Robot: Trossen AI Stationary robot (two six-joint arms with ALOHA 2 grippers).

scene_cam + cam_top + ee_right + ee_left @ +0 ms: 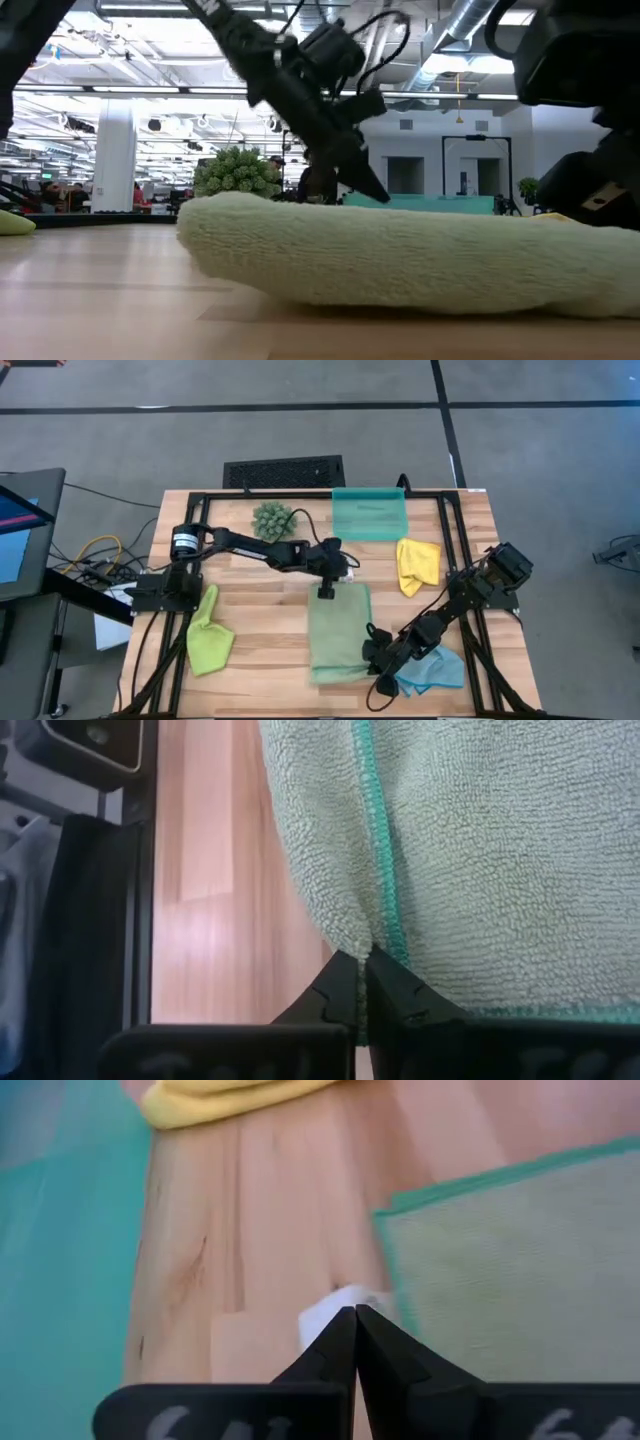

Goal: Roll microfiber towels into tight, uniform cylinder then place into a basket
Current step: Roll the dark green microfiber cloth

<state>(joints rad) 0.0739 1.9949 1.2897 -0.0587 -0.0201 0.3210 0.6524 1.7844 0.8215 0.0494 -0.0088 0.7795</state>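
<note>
The sage green towel (338, 630) lies spread at the table's middle; in the low view it is a thick pale pad (400, 255). My left gripper (326, 592) is shut, its tips (355, 1315) over the towel's far edge, beside a white tag (330, 1308). My right gripper (376, 652) is shut on the towel's right edge, near the near end. The teal basket (369, 513) stands at the far edge. A lime green towel (208, 640), a yellow one (417, 563) and a light blue one (432, 672) lie crumpled around it. My left gripper's shut tips stand right at the white tag by the towel's far edge; whether they touch it I cannot tell. My right gripper pinches the towel's teal-stitched edge (380, 925) between its two fingertips, slanting down from the table's near right. The cloth puckers into a crease toward the fingers; the rest lies on the table.
A spiky green plant ball (272, 518) sits left of the basket, and a black slotted grille (284, 471) lies beyond the far edge. A black frame (455, 540) runs round the tabletop. Bare wood shows between the sage towel and the lime one.
</note>
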